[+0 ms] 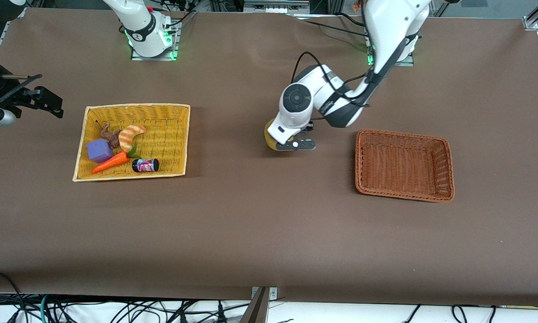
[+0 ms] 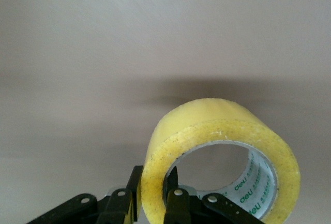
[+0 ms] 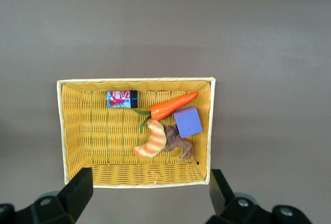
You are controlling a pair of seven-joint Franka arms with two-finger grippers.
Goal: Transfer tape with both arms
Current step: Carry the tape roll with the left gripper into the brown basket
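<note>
The tape [image 1: 270, 137] is a yellowish ring with a grey-white core; it sits in the lower right of the left wrist view [image 2: 217, 125]. My left gripper [image 1: 296, 144] is shut on it, low over the middle of the table between the two baskets. One finger [image 2: 178, 198] is inside the ring and the other is outside, so they pinch the roll's wall [image 2: 153, 182]. My right gripper [image 1: 45, 96] waits high up near the right arm's end of the table. It is open and empty [image 3: 150, 178], looking down on the yellow basket.
A yellow wicker basket [image 1: 182, 134] toward the right arm's end holds a striped croissant toy [image 1: 129, 136], a purple block [image 1: 99, 150], a carrot [image 1: 110, 163], a small can [image 1: 145, 165] and a brown toy. An empty brown wicker basket [image 1: 448, 170] lies toward the left arm's end.
</note>
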